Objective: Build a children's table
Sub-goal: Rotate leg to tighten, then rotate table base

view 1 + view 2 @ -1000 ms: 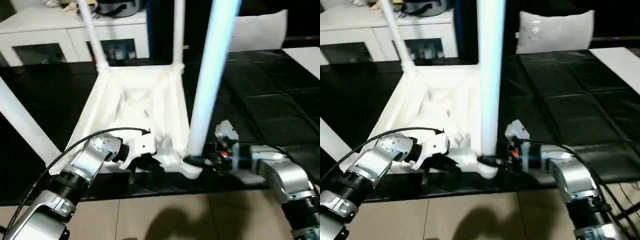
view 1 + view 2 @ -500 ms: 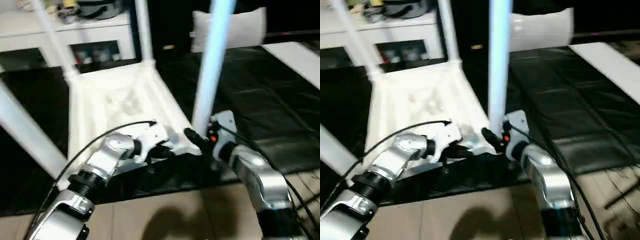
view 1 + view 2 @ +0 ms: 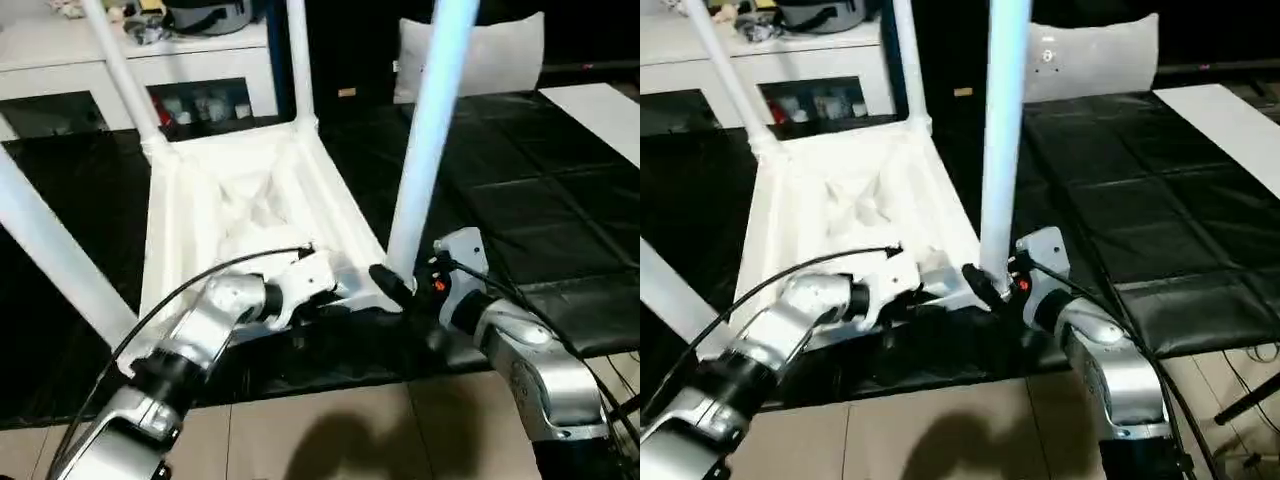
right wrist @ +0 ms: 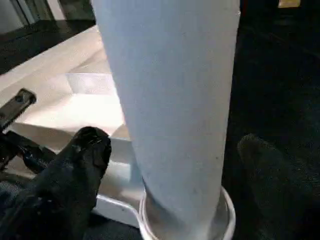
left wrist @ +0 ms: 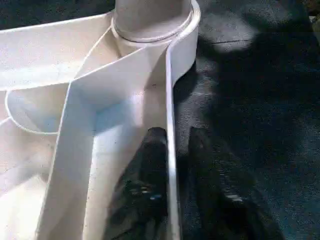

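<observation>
On the black mat (image 3: 560, 190), seen from the head views, the children's table (image 3: 235, 190) lies upside down, legs up. Beside its near-right leg (image 3: 425, 150), the right tool (image 3: 392, 290) sits at the corner socket.

Left wrist view: the left tool (image 5: 172, 145) straddles the table's side wall.

Right wrist view: black fingers (image 4: 82, 155) straddle the leg, not visibly clamped.

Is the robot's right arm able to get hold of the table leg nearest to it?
Probably yes. The right end effector already has one black finger on each side of the leg, just above its corner socket, and nothing stands between them.
</observation>
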